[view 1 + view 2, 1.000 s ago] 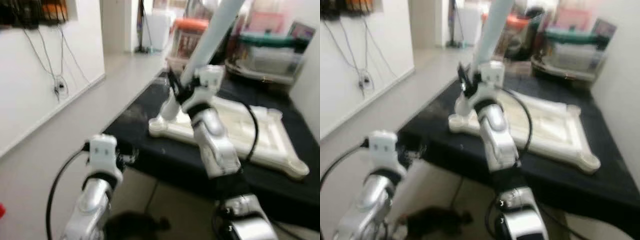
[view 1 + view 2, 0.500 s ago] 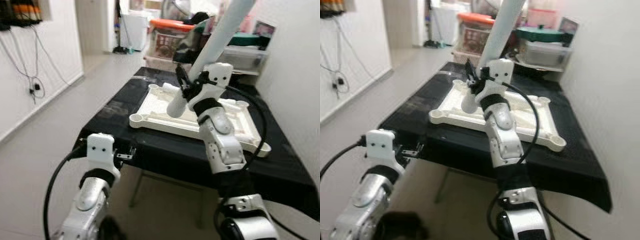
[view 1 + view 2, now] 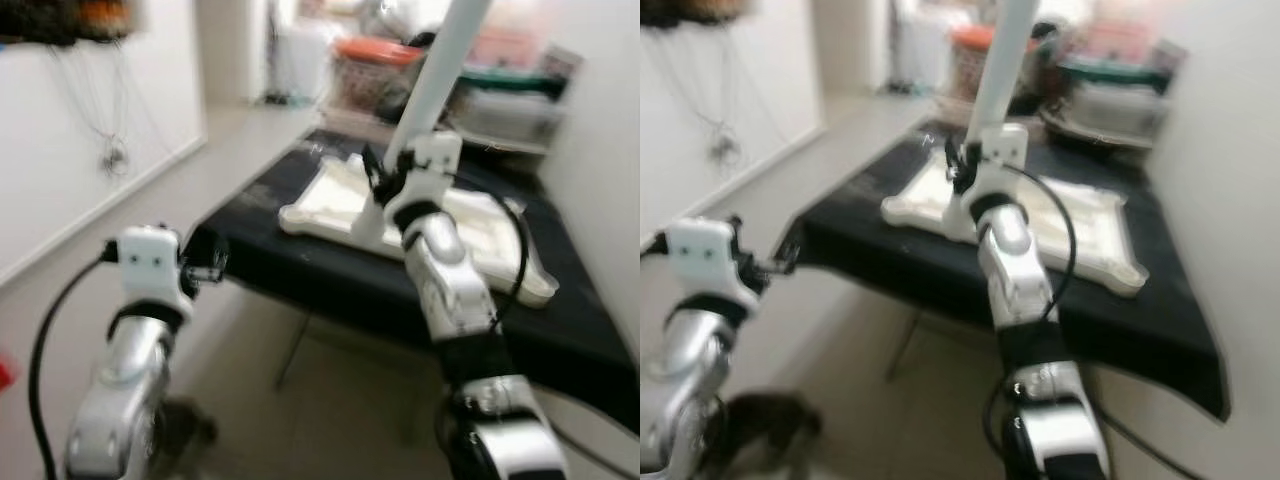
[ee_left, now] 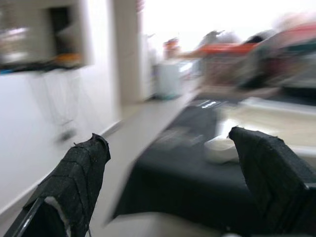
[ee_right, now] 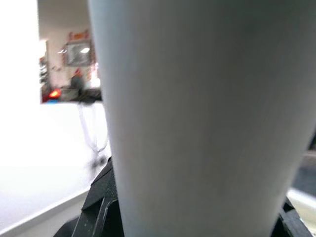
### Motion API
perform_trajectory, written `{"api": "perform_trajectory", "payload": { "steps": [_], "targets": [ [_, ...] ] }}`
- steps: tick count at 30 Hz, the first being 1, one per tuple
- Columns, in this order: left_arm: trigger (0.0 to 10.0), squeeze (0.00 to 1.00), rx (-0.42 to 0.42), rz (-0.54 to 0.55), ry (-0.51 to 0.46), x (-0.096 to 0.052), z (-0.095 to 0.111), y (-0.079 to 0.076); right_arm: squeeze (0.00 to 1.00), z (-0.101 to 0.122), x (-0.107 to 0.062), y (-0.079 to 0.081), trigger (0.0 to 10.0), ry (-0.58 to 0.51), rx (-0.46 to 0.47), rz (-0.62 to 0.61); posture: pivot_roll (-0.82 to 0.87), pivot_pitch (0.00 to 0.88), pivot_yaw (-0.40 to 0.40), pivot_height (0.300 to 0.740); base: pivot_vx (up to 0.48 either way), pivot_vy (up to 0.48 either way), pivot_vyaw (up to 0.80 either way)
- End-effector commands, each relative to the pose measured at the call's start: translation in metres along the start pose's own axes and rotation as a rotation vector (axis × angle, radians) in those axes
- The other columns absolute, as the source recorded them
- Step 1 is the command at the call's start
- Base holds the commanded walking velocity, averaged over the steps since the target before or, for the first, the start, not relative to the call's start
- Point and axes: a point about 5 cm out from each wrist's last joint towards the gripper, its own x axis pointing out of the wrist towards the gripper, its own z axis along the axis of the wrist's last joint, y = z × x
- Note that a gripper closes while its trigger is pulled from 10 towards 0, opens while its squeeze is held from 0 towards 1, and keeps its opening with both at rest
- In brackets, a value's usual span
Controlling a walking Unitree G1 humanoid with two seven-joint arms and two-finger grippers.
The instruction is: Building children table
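Observation:
A long white table leg (image 3: 432, 80) slants up from the white upturned tabletop (image 3: 490, 235), which lies on the black-covered table (image 3: 330, 275). My right gripper (image 3: 377, 178) is shut on the leg's lower part, above the tabletop's near edge, right of the near left corner. The leg's rounded end (image 3: 962, 225) sits low at that edge; blur hides whether it touches. In the right wrist view the leg (image 5: 197, 118) crosses between the black fingers (image 5: 101, 207). My left gripper (image 4: 168, 140) is open and holds nothing, at the table's near left corner (image 3: 205, 265).
Storage bins, one with an orange lid (image 3: 378, 52), stand behind the table. A white wall with hanging cables (image 3: 108, 150) runs along the left, with bare floor (image 3: 250, 130) between it and the table. Another wall (image 3: 1240, 200) closes the right side.
The camera has swung and the picture is now blurred. My left arm shows higher and further left. My right gripper keeps its hold on the leg by the tabletop's near edge.

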Motion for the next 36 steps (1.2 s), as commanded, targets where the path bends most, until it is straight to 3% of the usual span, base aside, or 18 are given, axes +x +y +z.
{"api": "perform_trajectory", "payload": {
  "steps": [1,8,13,36],
  "targets": [
    [10.0,0.0,0.018,-0.007,0.011,0.004,-0.001,0.002,0.0,0.002,-0.001,-0.004,10.0,-0.001,-0.003,-0.013,0.01,0.173,-0.139,0.74,0.0,0.0,0.0],
    [10.0,0.0,0.063,0.046,-0.014,0.013,0.003,0.016,0.0,-0.001,-0.001,-0.006,10.0,0.009,-0.012,-0.013,0.0,0.177,-0.14,0.74,0.148,0.0,0.0],
    [10.0,0.0,0.03,0.057,-0.01,0.017,0.003,0.016,0.0,-0.001,-0.002,-0.007,10.0,0.01,-0.015,-0.012,0.0,0.174,-0.137,0.74,0.137,0.0,0.0],
    [10.0,0.0,0.045,0.044,-0.013,0.017,0.001,0.014,0.0,0.0,-0.002,-0.002,10.0,-0.008,0.002,-0.005,0.01,0.159,-0.135,0.74,0.0,0.0,0.0]
  ]
}}
